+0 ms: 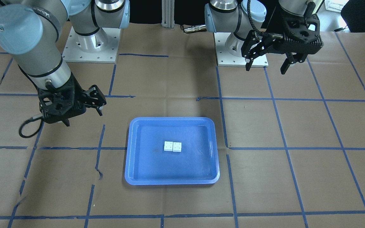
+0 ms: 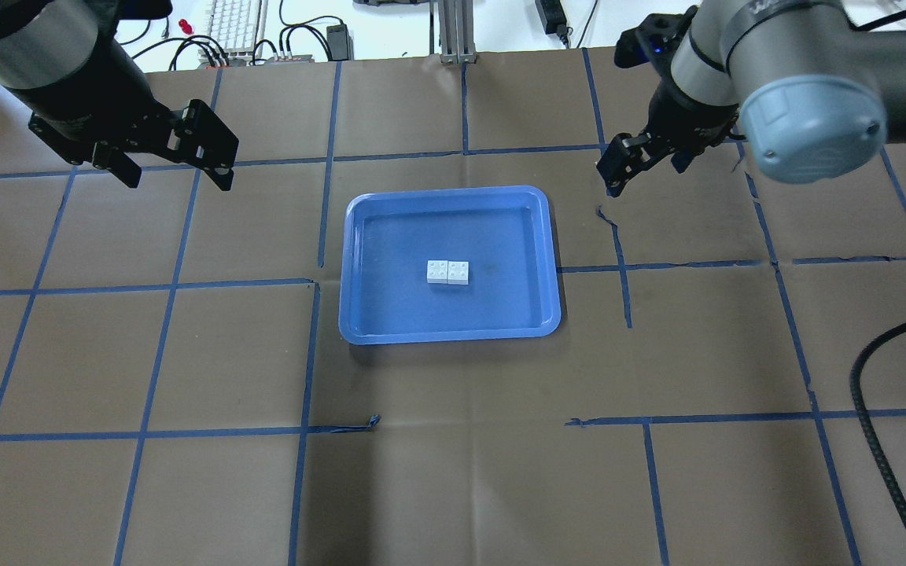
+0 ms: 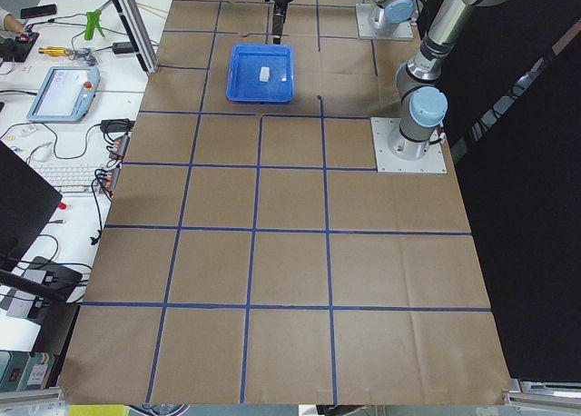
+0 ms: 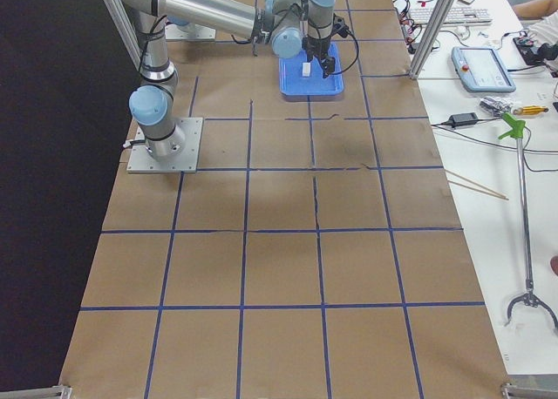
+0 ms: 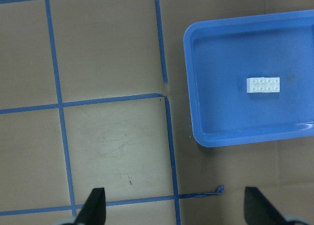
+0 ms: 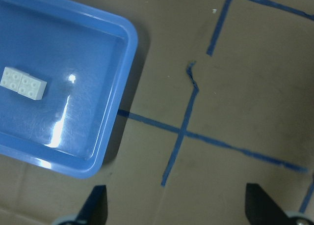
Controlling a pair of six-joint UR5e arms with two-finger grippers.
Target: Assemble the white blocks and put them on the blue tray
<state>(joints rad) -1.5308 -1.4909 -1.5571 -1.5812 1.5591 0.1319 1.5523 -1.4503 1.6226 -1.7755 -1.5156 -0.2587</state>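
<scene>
While its work looks finished, the left tool (image 5: 174,198) hangs wide and empty over the brown bench (image 2: 453,472), at ten o'clock from the large shallow blue plastic tray (image 2: 450,191). The two tiny white studded plastic blocks (image 2: 447,272) lie joined at the tray's centre. At two o'clock the right tool (image 6: 176,208) gapes wide too, keeping clear.

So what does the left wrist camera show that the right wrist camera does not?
Only the left wrist view: a loose curl of blue tape on the paper near a corner of the blue tray. Only the right wrist view: bright glare on the tray floor and a torn tape line beside the tray. Both: the two white blocks side by side, touching, inside the tray, with the left gripper and the right gripper open and empty.
</scene>
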